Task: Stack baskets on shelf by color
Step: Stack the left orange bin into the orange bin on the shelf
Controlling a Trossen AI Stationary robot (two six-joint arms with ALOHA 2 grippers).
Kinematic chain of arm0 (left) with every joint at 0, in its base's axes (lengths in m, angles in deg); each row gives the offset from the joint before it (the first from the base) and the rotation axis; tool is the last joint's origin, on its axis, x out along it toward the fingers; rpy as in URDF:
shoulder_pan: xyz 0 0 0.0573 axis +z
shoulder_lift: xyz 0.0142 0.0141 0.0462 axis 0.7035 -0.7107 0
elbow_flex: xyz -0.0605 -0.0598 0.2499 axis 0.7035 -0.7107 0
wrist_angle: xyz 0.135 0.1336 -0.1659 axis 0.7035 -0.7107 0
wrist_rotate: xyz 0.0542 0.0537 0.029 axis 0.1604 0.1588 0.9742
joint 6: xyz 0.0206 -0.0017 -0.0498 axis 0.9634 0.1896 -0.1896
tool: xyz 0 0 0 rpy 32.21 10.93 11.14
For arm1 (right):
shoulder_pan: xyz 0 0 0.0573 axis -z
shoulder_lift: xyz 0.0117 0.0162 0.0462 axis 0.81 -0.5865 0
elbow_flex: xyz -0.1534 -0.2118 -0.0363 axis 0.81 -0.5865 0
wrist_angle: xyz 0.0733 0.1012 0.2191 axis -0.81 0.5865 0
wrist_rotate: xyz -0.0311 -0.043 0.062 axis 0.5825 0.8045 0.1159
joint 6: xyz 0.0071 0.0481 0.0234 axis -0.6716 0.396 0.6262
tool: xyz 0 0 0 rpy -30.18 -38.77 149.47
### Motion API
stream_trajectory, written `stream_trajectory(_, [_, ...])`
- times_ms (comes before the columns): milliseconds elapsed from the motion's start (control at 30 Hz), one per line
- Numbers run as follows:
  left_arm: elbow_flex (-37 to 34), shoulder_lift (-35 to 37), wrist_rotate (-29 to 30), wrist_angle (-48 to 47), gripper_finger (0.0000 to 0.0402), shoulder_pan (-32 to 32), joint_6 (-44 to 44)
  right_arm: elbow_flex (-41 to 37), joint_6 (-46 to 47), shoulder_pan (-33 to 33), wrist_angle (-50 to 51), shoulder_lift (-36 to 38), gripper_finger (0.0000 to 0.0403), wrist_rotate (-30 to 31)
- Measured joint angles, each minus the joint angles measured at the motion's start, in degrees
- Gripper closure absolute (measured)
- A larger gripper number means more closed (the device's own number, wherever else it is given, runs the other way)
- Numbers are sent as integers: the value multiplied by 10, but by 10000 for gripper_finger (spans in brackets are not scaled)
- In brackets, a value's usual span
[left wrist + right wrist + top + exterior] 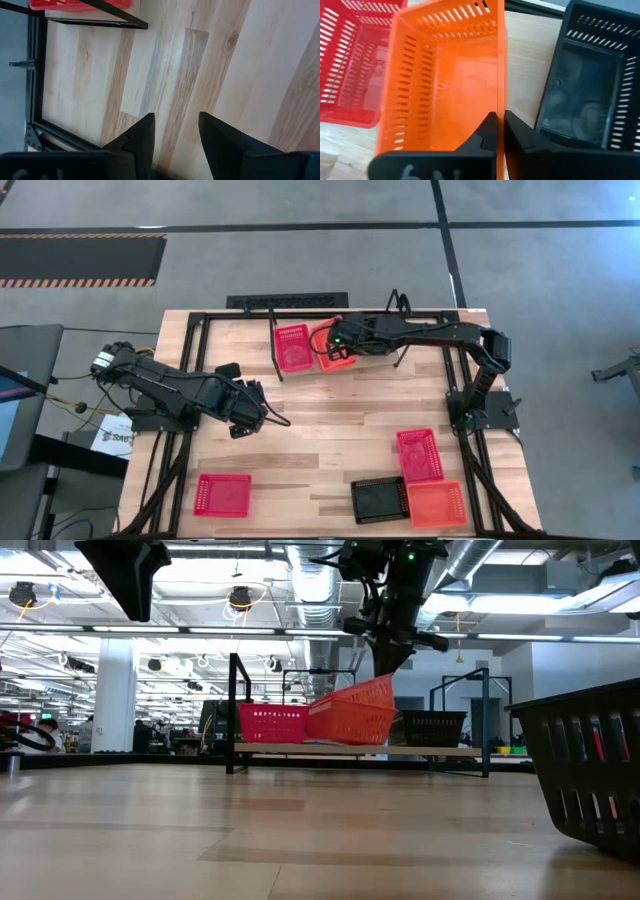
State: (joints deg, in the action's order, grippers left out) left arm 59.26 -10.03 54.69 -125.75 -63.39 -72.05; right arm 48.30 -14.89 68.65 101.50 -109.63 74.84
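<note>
Two arms at wooden table. Right gripper over shelf at far edge, fingers pinched nearly together on rim of orange basket; basket tilted, one end raised, lower end on shelf between red basket and black basket. Left gripper well above bare tabletop at left-centre, fingers apart, nothing between them. Loose baskets on near part of table: red one near-left; at near-right, red, black & orange close tog.
</note>
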Motion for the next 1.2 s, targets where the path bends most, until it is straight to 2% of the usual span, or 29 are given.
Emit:
stream_trajectory(100, [0,0,0,1,261,0,0,0,0,1,0,0,363,0])
stream_trajectory(300, [0,0,0,1,261,0,-2,0,-9,1,0,0,394,2])
stream_trajectory(967, [0,0,0,5,261,0,-4,-1,0,-10,-37,12,401,34])
stream_trajectory(1200, [0,0,0,5,261,0,-4,0,1,-18,-48,39,402,49])
